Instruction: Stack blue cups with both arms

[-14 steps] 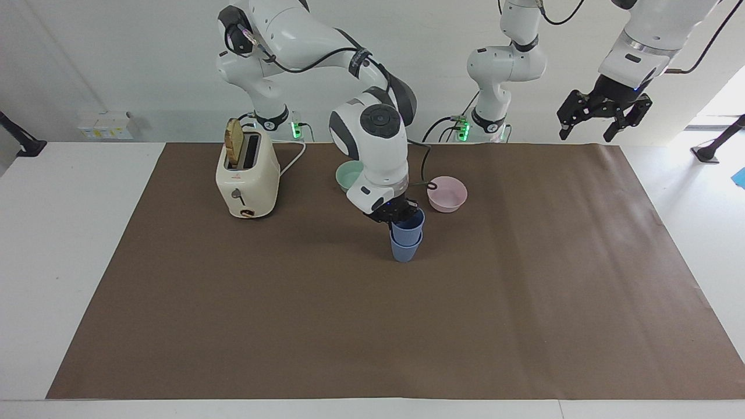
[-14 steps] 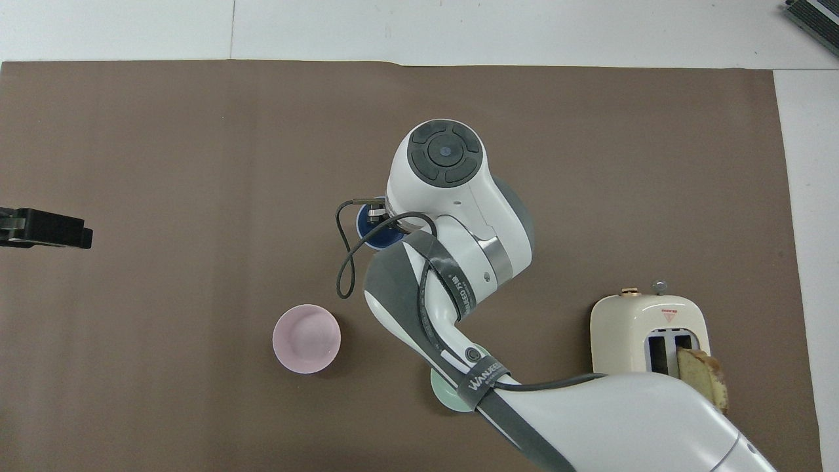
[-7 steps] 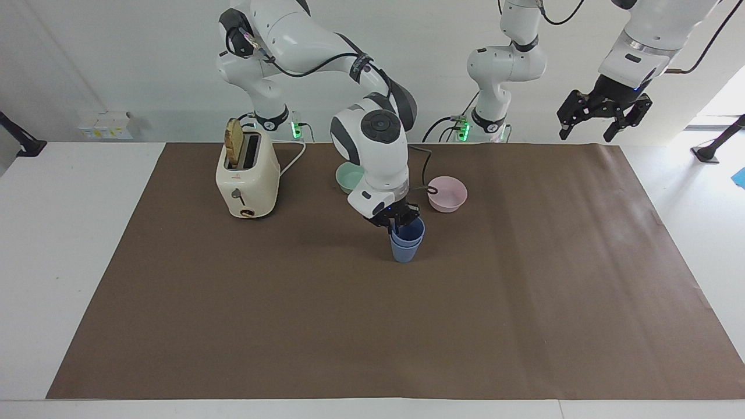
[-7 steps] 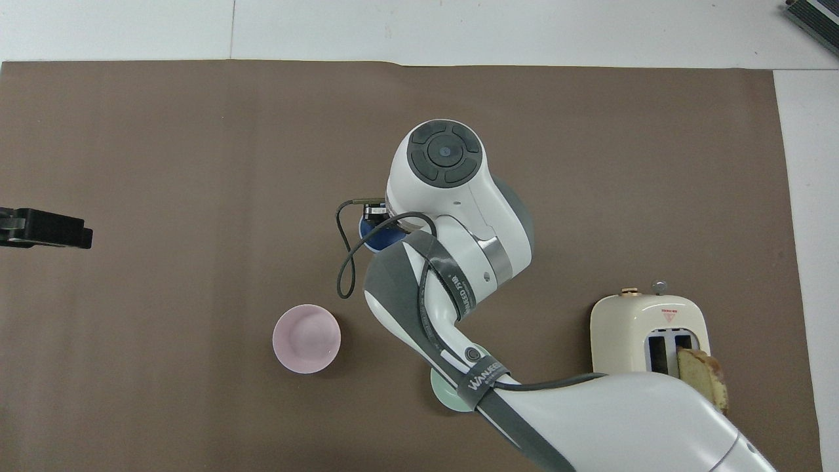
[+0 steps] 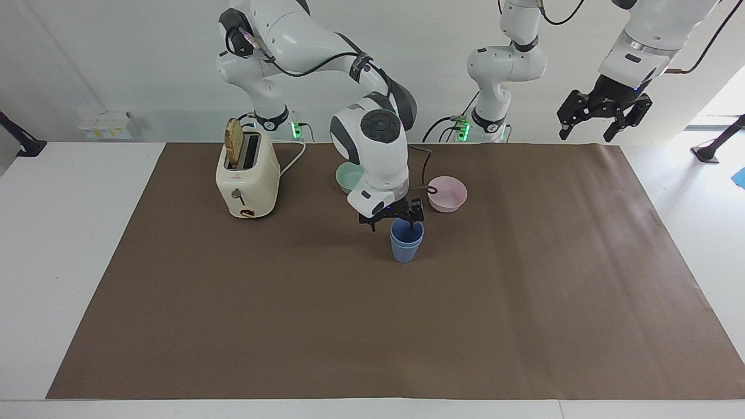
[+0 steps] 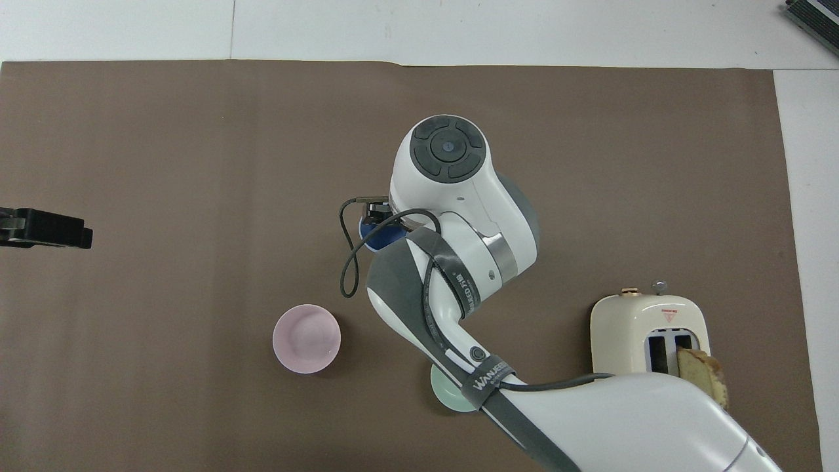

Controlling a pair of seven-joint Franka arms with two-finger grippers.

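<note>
Spanning white table (image 5: 58, 233), brown paper (image 5: 291, 320); right jaws apart over stacked blue cups (image 5: 405, 241), left jaws spread.

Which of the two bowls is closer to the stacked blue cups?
The pink bowl, toward the left arm's end of the table; the green bowl sits nearer the robots, partly hidden by the right arm.

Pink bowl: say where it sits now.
The pink bowl sits on the brown mat, nearer the robots than the blue cups, beside the green bowl.
</note>
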